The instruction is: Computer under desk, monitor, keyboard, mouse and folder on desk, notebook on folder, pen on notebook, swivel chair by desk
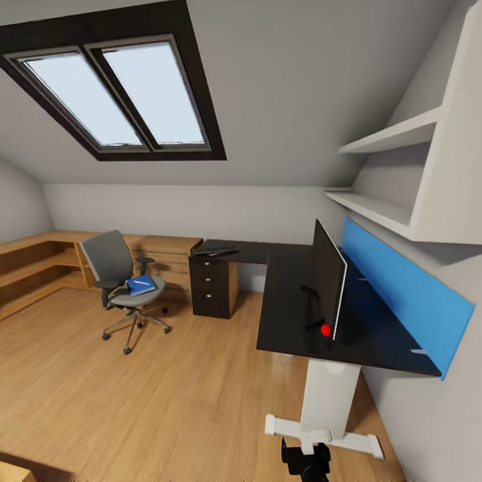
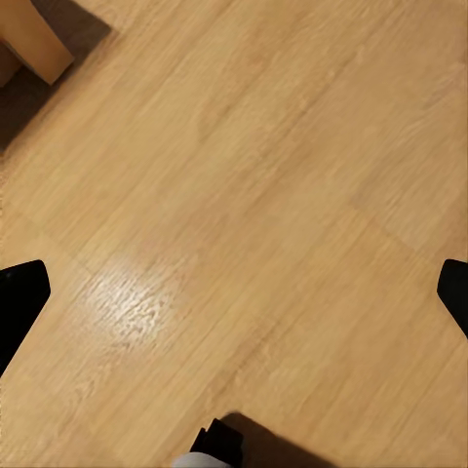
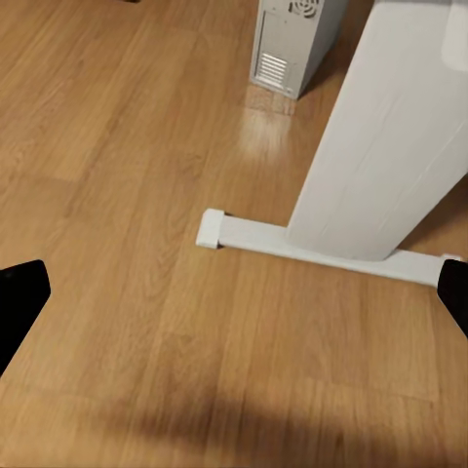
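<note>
Both claws, left claw (image 2: 234, 292) and right claw (image 3: 234, 292), are held apart over bare floor. At ten o'clock, the blue folder (image 1: 141, 286) rests on the swivel chair (image 1: 124, 281); judged light, stiff, slippery, best pinched at an overhanging edge.

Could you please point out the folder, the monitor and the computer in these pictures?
folder (image 1: 141, 285), head view, middle of its blue cover, on the chair seat.
monitor (image 1: 327, 278), head view, middle of the black screen.
computer (image 3: 291, 41), right wrist view, its vented grey panel.
</note>
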Robot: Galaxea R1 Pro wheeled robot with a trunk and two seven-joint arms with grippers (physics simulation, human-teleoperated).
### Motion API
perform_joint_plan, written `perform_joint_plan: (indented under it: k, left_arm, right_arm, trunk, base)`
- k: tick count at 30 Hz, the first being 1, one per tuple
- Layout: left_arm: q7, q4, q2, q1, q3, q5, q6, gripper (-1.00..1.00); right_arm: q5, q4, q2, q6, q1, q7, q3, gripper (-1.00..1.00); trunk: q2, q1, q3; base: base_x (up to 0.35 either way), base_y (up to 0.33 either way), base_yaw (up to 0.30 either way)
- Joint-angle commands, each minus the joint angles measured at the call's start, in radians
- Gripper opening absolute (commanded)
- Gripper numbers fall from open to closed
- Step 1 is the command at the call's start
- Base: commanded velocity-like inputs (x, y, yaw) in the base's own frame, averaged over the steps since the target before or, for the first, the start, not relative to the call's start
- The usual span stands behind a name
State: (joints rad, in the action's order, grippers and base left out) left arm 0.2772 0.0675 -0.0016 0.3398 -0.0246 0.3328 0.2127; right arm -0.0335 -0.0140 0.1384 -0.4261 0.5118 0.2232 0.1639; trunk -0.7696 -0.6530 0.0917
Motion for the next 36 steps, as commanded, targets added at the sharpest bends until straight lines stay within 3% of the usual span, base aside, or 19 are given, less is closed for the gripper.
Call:
perform_joint_plan:
  k: [1,13,36]
  left_arm:
    - [0.000,0.000,0.000,0.001,-0.002,0.003,0.004,1.00]
    - [-0.001,0.000,0.000,0.001,-0.003,0.003,0.004,1.00]
    - [-0.001,-0.008,-0.001,0.001,-0.002,0.002,0.004,1.00]
  right_arm:
    - [-0.003,-0.001,0.000,-0.003,0.001,0.005,0.008,1.00]
    - [-0.003,-0.002,0.001,-0.003,-0.001,0.005,0.009,1.00]
    - [-0.003,-0.003,0.000,-0.036,-0.016,0.005,0.009,1.00]
  trunk:
    - [-0.001,0.000,0.003]
    - [-0.001,0.000,0.022]
    - [-0.001,0.000,0.059]
  base:
    - [0.000,0.000,0.000]
    - [0.000,0.047,0.000]
    - [0.071,0.288,0.000]
